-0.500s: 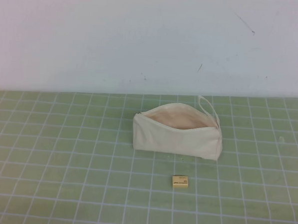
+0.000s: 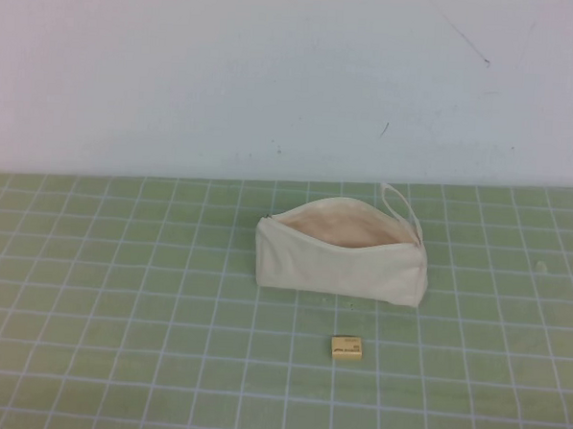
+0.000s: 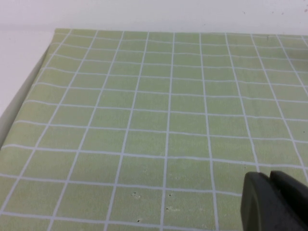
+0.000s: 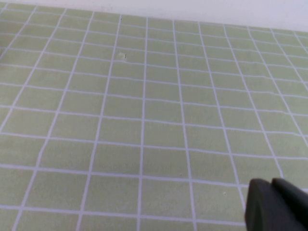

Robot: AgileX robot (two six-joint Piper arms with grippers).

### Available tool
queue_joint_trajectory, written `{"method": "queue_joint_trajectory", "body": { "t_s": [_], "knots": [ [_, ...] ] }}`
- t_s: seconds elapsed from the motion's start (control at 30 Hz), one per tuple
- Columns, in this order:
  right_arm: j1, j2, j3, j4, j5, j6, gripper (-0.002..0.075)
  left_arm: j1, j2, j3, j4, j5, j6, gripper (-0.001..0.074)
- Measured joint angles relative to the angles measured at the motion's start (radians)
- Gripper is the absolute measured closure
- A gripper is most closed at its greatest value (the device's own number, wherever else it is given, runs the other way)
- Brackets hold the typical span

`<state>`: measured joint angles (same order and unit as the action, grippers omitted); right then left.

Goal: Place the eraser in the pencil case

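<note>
Here the pencil case [image 2: 342, 261] lay on the green grid mat [image 2: 118, 311] slightly right of the high view's middle, resting on its long side with the zipper mouth gaping toward twelve o'clock, so that the peach-beige lining [image 2: 342, 227] showed inside. Its thin loop strap [image 2: 402, 206] arched off the end at about two o'clock from the pouch's centre. The eraser [image 2: 347, 348] sat flat on the mat at six o'clock from the case, near it but apart, a strip of bare mat between the two; small dark print showed on the face turned toward the camera. Behind the mat, at twelve o'clock, rose a plain white wall [image 2: 275, 70] with a few faint dark marks.

Neither arm appeared in the high view. The left gripper [image 3: 274, 202] showed only in the left wrist view, as two dark finger ends lying close together with barely a seam between them, held over bare mat near the mat's edge and gripping nothing. The right gripper [image 4: 276, 206] showed only in the right wrist view in the same way: dark finger ends close together, nothing between them, over bare grid squares. Neither the case nor the eraser came into either wrist view.
</note>
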<state>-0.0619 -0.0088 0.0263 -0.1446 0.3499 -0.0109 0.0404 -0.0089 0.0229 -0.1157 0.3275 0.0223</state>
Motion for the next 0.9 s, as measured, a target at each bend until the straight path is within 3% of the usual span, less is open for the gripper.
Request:
{"method": "queue_joint_trajectory", "body": {
  "t_s": [0.5,0.63,0.8,0.9],
  "knots": [
    [0.0,0.0,0.0,0.058,-0.005,0.0,0.0727,0.0,0.0,0.0,-0.003,0.0,0.0,0.0737],
    [0.0,0.0,0.002,0.257,-0.036,0.039,0.0727,0.0,0.0,0.0,-0.003,0.0,0.0,0.0737],
    [0.0,0.0,0.002,0.671,-0.087,0.113,0.0727,0.0,0.0,0.0,-0.003,0.0,0.0,0.0737],
    [0.0,0.0,0.002,0.789,-0.112,0.116,0.0727,0.0,0.0,0.0,-0.003,0.0,0.0,0.0737]
  ]
}}
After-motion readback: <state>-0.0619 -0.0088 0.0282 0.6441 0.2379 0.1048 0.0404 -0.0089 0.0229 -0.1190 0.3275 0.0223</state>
